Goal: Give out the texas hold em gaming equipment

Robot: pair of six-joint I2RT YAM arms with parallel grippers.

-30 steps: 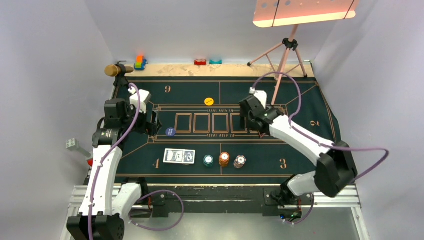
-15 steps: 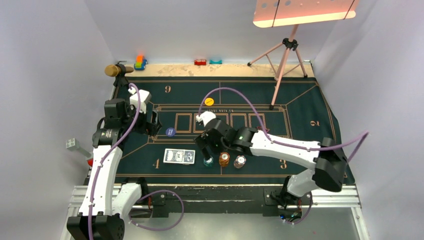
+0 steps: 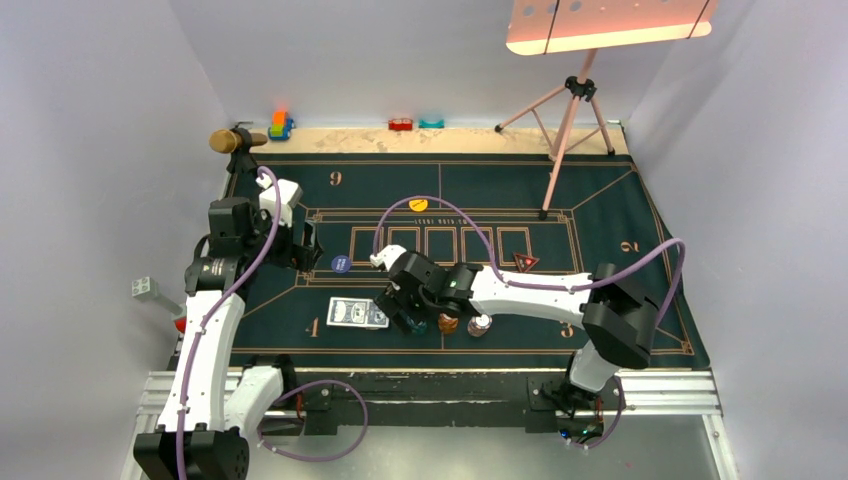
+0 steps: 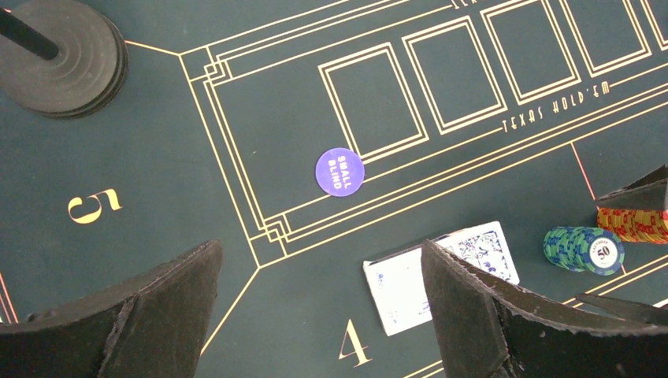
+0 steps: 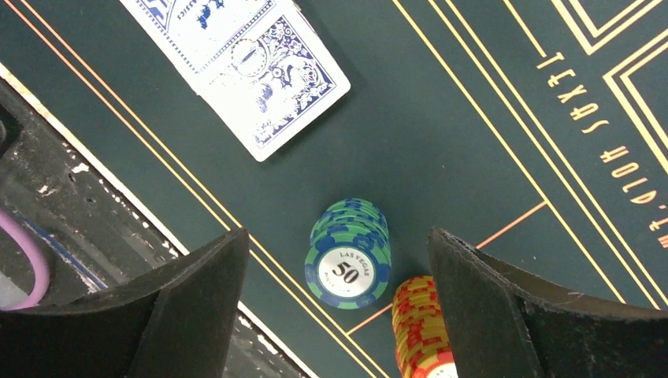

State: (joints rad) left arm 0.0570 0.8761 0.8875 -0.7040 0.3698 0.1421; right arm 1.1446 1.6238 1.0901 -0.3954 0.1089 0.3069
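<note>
On the green mat (image 3: 480, 180), the right gripper (image 5: 343, 315) hangs wide open and empty over the teal chips (image 5: 349, 252) at the near edge, right of the cards (image 5: 260, 71), so grasping them looks next, which calls for lowering and closing, while the left gripper (image 4: 315, 331) hovers open and empty by the navy disc (image 4: 339, 171).

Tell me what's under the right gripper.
Between the open fingers of the right gripper, a teal chip stack marked 50 stands on the mat, an orange stack beside it. Overhead, the arm partly covers it.
</note>
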